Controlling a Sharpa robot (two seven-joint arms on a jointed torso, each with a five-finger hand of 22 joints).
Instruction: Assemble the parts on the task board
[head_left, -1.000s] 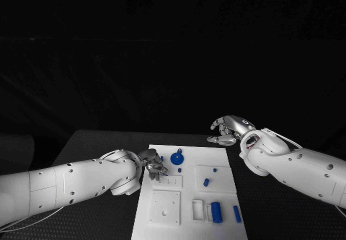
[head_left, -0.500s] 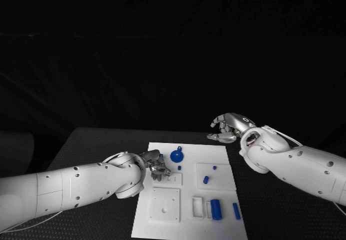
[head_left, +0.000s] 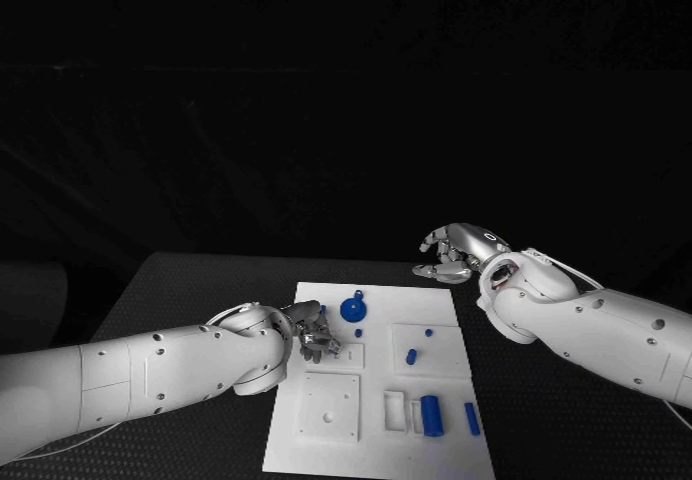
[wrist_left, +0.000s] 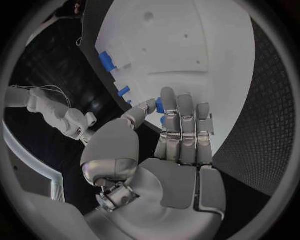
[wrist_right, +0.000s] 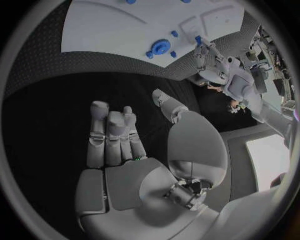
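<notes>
Left hand (head_left: 307, 330) — drifted slightly nearer along the task board's (head_left: 433, 452) left edge, fingers curled beside a small blue peg (head_left: 358, 333), grip uncertain; insertion judged pending. Blue parts counted: one disc (head_left: 353, 311), several pegs, two cylinders (head_left: 430, 414) at the near end. Right hand (head_left: 456, 252) — hovered beyond the far corner, fingers loosely apart, empty.

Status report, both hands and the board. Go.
Left hand at task board's left edge, apparently pinching a small blue part. Right hand empty, above table beyond board. Nothing blocking.

Left hand (head_left: 309, 330) low, fingers (wrist_left: 185, 120) together; right hand (head_left: 454, 252) raised, empty, fingers apart.
</notes>
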